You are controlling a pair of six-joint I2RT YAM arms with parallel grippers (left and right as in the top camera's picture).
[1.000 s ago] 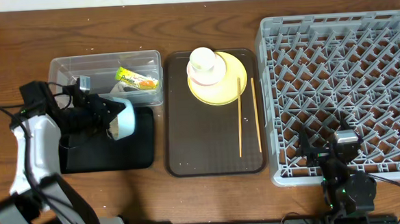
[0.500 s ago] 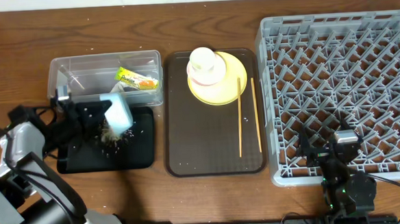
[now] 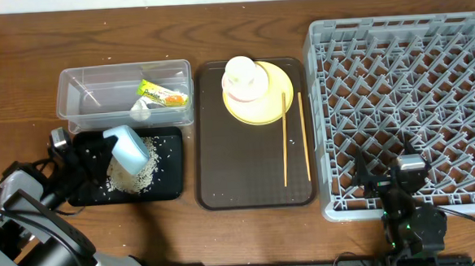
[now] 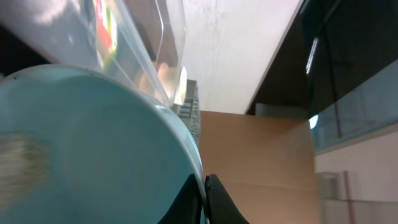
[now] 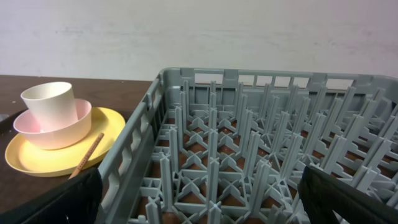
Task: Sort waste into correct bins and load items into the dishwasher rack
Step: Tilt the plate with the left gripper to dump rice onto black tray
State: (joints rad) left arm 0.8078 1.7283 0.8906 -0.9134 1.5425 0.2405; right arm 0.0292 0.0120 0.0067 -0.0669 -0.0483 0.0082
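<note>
My left gripper (image 3: 108, 148) is shut on the rim of the light blue bowl (image 3: 129, 148), which is tipped on its side over the black tray (image 3: 168, 184). White rice scraps (image 3: 135, 176) lie heaped on that tray under the bowl. In the left wrist view the fingertips (image 4: 200, 190) pinch the bowl's rim (image 4: 93, 137). The clear tub (image 3: 89, 90) holds the green-and-yellow wrapper (image 3: 162, 94) and a white tissue (image 3: 141, 110). My right gripper (image 3: 403, 175) stands open and empty over the front edge of the grey rack (image 3: 406, 91).
A dark-brown serving tray (image 3: 247, 169) carries the yellow plate (image 3: 269, 107), with the pink bowl (image 3: 247, 87) and white cup (image 3: 240, 69) stacked on it. Two chopsticks (image 3: 285, 139) lie to their right. The rack (image 5: 249, 155) fills the right wrist view.
The left arm has swung down and to the left, tipping the blue bowl. Rice has spilled out onto the black tray. The right arm has not moved.
</note>
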